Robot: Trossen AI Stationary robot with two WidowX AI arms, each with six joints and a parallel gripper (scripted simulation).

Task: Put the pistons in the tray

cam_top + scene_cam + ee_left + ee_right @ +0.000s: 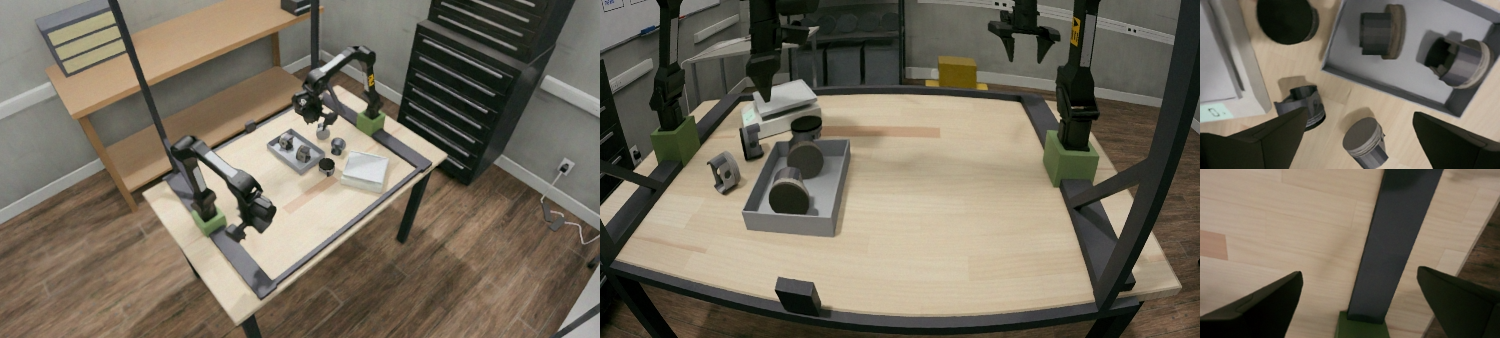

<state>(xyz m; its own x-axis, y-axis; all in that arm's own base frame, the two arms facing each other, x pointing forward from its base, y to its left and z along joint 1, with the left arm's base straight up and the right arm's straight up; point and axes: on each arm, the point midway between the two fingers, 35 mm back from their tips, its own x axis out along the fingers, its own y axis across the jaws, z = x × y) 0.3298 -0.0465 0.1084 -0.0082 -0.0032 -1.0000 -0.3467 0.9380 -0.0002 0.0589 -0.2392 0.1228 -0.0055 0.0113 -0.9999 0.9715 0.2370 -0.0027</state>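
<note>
The steel parts tray [285,160] [790,223] [1388,91] holds two pistons lying on their sides, one [303,153] [805,162] [1377,34] nearer the scale and one [286,142] [789,197] [1464,66] farther off. Outside it, a dark-topped piston [326,166] [806,125] [1286,19] stands by the tray's end. Another piston [338,145] [752,142] [1307,106] is beside the scale, and a tilted piston [322,131] [726,172] [1366,141] is beside the tray. My left gripper [1360,115] is open and empty above these two. My right gripper [1025,59] [1359,274] is open and empty, far from the tray.
A white scale [365,169] [785,122] [1247,72] stands by the pistons; its partly visible display [1214,112] shows a 0. A black block [250,126] [797,296] sits on the dark table frame [900,320]. The right arm's green base [1070,160] [1362,329] is at the opposite end.
</note>
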